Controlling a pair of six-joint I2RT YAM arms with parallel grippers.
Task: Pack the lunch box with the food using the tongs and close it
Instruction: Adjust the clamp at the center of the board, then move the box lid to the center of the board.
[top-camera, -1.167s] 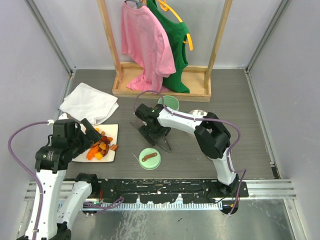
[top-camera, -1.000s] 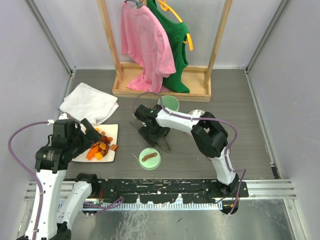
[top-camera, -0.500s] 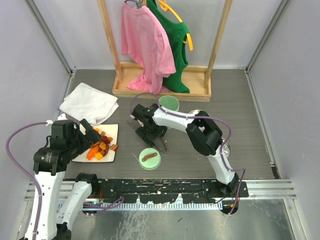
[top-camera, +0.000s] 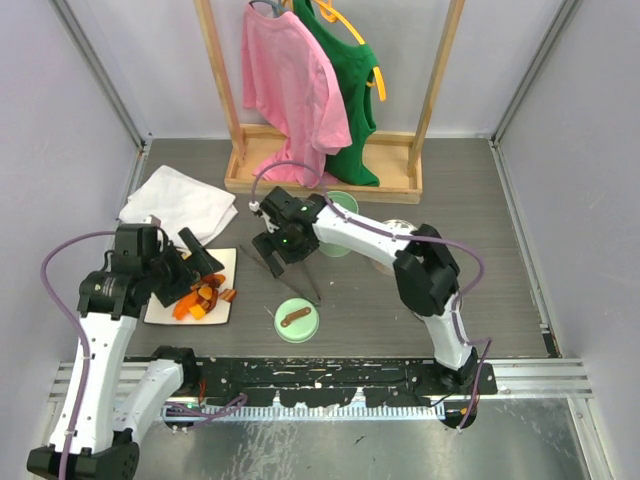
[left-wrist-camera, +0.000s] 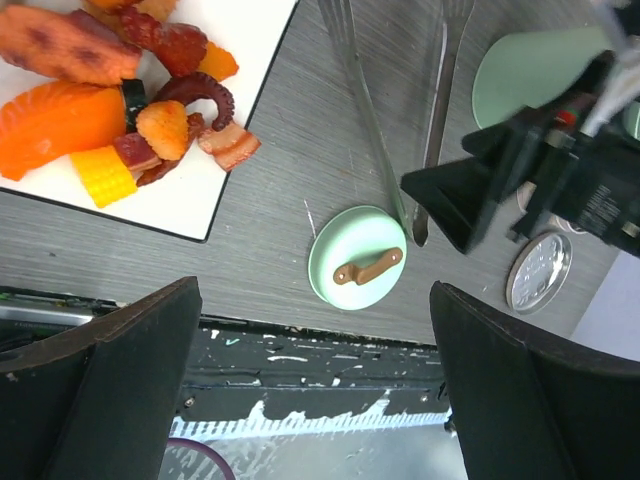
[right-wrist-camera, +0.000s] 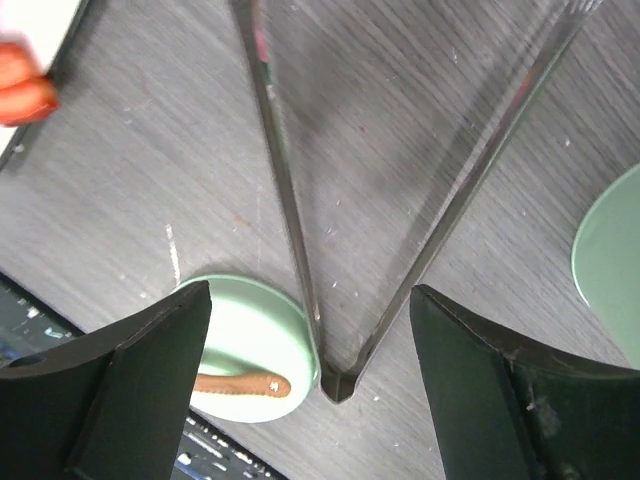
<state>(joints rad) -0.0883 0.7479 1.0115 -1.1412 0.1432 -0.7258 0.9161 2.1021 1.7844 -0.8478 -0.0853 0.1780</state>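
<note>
R gripper (right-wrist-camera: 310, 300) hangs over the tongs (right-wrist-camera: 283, 200), fingers spread wide either side of the joined end, pinching nothing. Prob lined up to straddle both arms for a squeeze-grab. Tongs lie flat on the table, V-joint right at the lid (right-wrist-camera: 240, 350); touching or just beside, can't tell. L gripper (left-wrist-camera: 315, 300) also spread, empty, hovering left of the lid over the plate (left-wrist-camera: 255, 40), likely ready to help w/ the pick-up. Food (left-wrist-camera: 120, 90) heaped on that plate, none packed yet. Box (top-camera: 345, 205) sits beyond the lid, partly hidden by the R arm; inside not visible. Tongs' far tips cut off in R wrist view. Small silver disc (left-wrist-camera: 538, 272) right of the lid, unclear what it is.
</note>
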